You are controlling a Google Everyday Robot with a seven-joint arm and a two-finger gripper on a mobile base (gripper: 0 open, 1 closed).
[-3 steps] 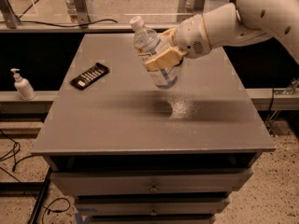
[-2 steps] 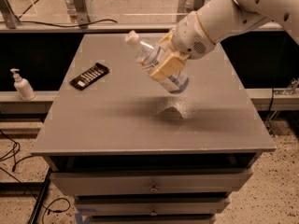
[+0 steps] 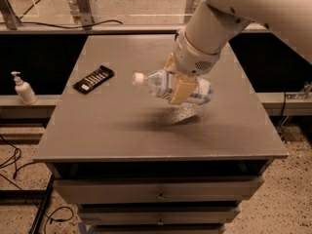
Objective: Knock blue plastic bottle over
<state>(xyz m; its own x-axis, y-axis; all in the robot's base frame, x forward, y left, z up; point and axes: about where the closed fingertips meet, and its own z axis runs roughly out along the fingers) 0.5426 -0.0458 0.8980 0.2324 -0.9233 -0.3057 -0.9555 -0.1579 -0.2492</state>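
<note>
The blue plastic bottle (image 3: 158, 83), clear with a white cap pointing left and a white-and-blue label, lies almost horizontal just above the grey table (image 3: 112, 126), near its middle. My gripper (image 3: 176, 80) is shut on the bottle's middle, with one tan finger (image 3: 178, 89) across the front of it. The white arm comes in from the upper right. The bottle's base end pokes out to the right of the finger.
A black flat object (image 3: 93, 79) with white marks lies on the table's left part. A small white pump bottle (image 3: 23, 89) stands on a ledge left of the table. Drawers sit below the tabletop; cables run along the floor at the left.
The bottle has tipped from upright-tilted to nearly horizontal, cap swinging down to the left. My gripper has turned and lowered with it toward the table.
</note>
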